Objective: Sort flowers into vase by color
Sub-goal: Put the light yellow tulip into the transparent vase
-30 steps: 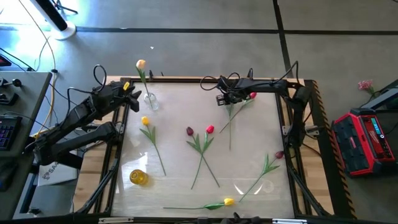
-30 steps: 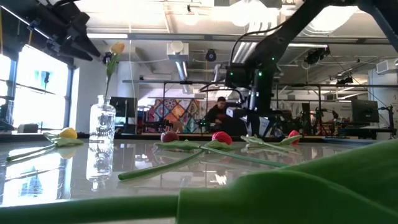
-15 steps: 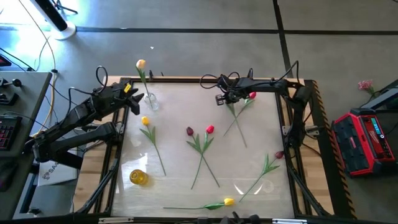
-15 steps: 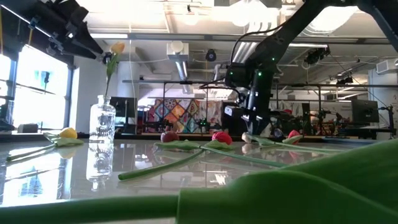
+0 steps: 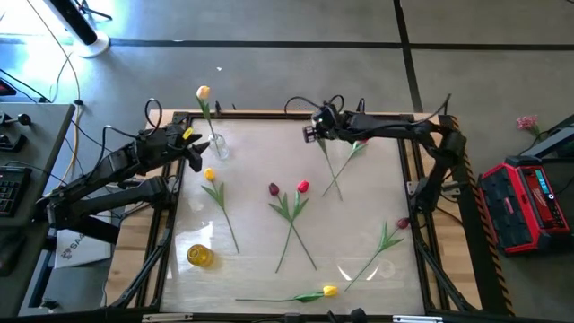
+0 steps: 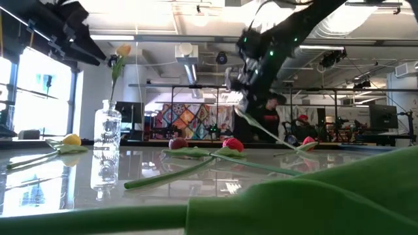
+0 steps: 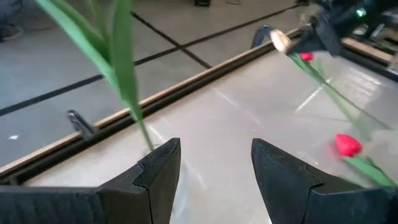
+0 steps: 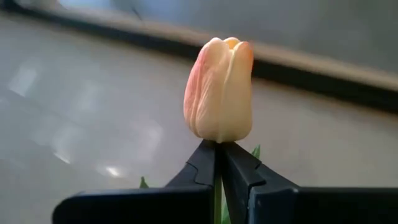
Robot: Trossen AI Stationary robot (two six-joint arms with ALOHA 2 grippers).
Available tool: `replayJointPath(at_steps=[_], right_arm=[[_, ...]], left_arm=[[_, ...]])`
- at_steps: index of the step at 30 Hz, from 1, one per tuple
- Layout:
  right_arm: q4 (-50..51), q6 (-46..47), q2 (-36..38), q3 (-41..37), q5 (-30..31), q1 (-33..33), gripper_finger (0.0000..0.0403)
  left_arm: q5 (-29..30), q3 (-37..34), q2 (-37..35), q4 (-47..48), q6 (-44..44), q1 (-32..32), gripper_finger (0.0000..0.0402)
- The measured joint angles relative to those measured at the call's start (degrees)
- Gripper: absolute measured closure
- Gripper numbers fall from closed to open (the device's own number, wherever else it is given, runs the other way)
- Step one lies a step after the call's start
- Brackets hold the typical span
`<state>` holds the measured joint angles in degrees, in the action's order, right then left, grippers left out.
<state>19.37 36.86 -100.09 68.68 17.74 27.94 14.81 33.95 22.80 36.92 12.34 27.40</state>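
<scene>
My right gripper (image 5: 314, 126) is raised over the table's far middle, shut on a peach tulip (image 8: 219, 90). The tulip's green stem (image 5: 332, 169) slants down toward the table. A clear glass vase (image 5: 216, 145) at the far left holds a peach-yellow tulip (image 5: 204, 92). My left gripper (image 5: 195, 152) hovers open just left of it, its fingers (image 7: 158, 171) empty. On the table lie a red tulip (image 5: 361, 140), two yellow ones (image 5: 209, 175) (image 5: 330, 290), a maroon (image 5: 273, 189) and red (image 5: 303, 187) pair with crossed stems, and another maroon one (image 5: 403, 222). My right gripper pinches the peach tulip's stem just under the head (image 8: 217, 148) between its two fingers. The head stands upright above the fingertips. The head end is lifted clear, and the stem (image 6: 268, 130) hangs slanting below the gripper, its lower end down near the table.
A small yellow vase (image 5: 199, 256) stands at the near left. The table has a raised black rim (image 5: 269, 115). A red case (image 5: 529, 202) sits on the floor to the right. A large green leaf (image 6: 313, 196) fills the low view's foreground.
My right gripper has shut on the peach tulip's stem below the head, then risen and moved toward the far left. The tulip's head end has lifted off the table and its stem has swung round after it.
</scene>
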Motion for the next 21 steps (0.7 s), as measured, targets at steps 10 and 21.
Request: replayJointPath(at_steps=[10,21], right_arm=[[-29.60,-9.35,2.49,-0.25,-6.77,-5.08,0.0402],[-48.42,-19.47,2.49,-0.30,-6.16,-14.62,0.0403]], left_arm=[[-2.28,-0.01,-2.57,-0.41,0.82,-7.37,0.0216],[-5.53,-7.35,-2.14,-14.88,-0.55,-14.48,0.0216]])
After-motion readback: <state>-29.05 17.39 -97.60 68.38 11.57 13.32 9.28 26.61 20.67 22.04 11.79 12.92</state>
